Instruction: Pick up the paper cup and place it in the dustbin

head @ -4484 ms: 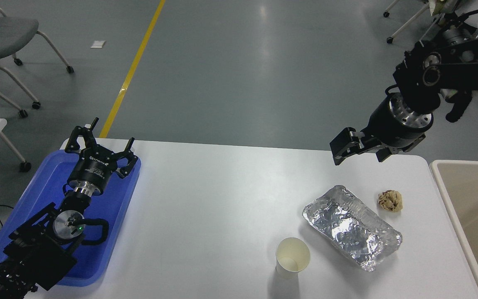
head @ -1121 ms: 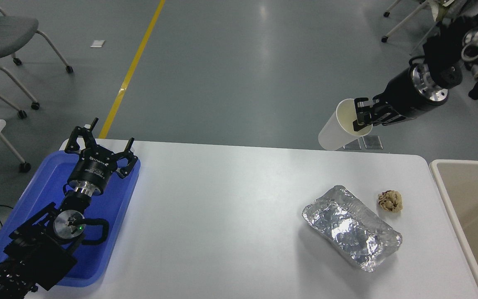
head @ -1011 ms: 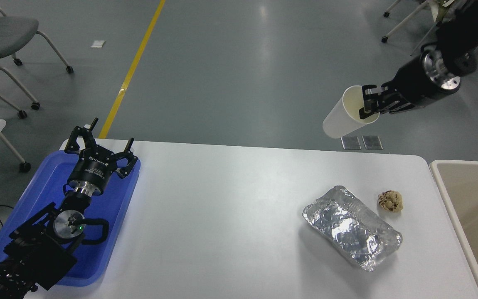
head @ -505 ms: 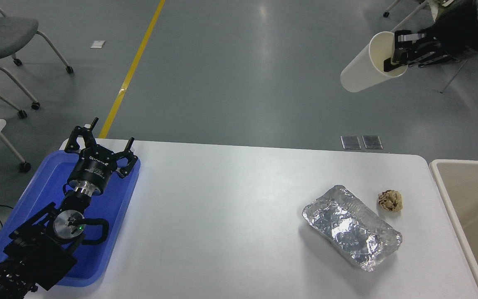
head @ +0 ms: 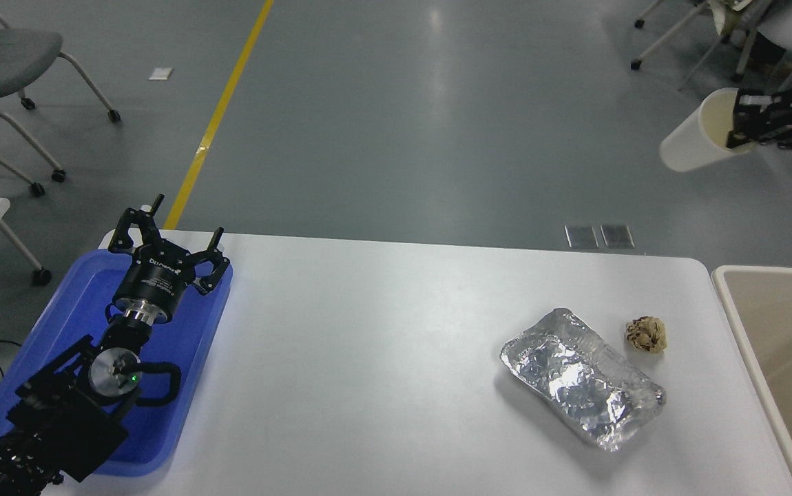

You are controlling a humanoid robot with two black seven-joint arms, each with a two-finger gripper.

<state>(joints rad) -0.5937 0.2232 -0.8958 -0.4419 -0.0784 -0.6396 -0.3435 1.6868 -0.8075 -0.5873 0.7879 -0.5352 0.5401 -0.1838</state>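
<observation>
The white paper cup [head: 695,138] hangs tilted in the air at the upper right, mouth toward the right, high above the floor beyond the table's far right corner. My right gripper [head: 742,124] is shut on its rim, one finger inside the mouth. The beige dustbin [head: 732,289] stands at the right edge, its rim beside the table's right end; the cup is up and behind it. My left gripper [head: 162,238] is parked open over the blue tray.
A crumpled silver foil tray [head: 578,379] and a small brownish paper ball [head: 646,333] lie on the white table's right part. A blue plastic tray [head: 58,331] sits at the left. Chairs stand on the grey floor behind.
My right gripper has picked the cup off the table's front, lifted it beyond the far edge, and in the last half second carried it right and down toward the dustbin side.
</observation>
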